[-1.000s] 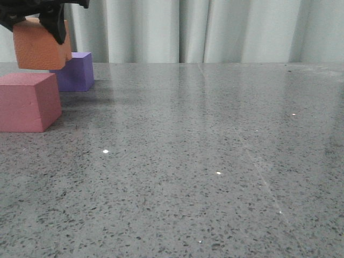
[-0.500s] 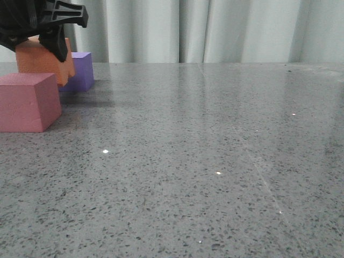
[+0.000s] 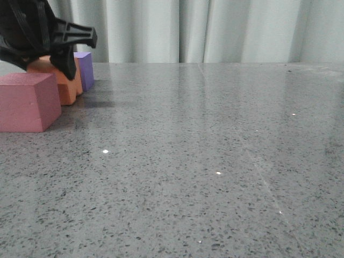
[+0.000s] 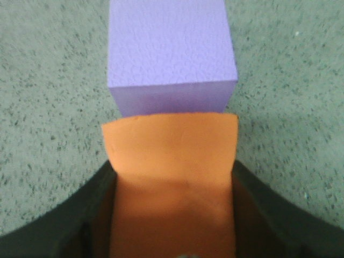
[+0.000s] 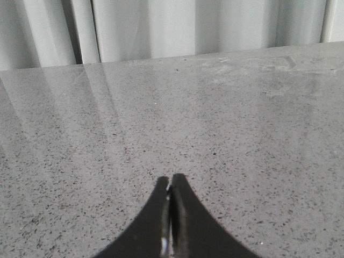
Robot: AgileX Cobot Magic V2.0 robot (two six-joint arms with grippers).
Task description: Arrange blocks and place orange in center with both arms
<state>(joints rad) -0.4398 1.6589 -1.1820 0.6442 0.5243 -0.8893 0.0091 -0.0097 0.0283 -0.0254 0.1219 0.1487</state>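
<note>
Evidently the orange cube (image 3: 63, 86) has come down: a second ago it hung clear above the other two blocks, and it now sits low at the far-left of the counter (image 3: 204, 161), apparently at or just off the surface, though contact cannot be confirmed. It lies between the pinkish-red cube (image 3: 28, 102), at about 7 o'clock from it, and the purple cube (image 3: 86, 69), at about 1 o'clock and behind. The left fingers (image 4: 172, 215) are pinching the orange cube on both flanks. In the left wrist view the orange face (image 4: 171, 156) meets the purple cube (image 4: 171, 48) with no visible gap. Judgement: the centre placement is near complete, release pending. Obstruction risk is the tight flanking; opening could nudge a neighbour. The right fingers (image 5: 171, 215) are pressed together over bare counter, well apart, with a curtain (image 3: 215, 29) behind
</note>
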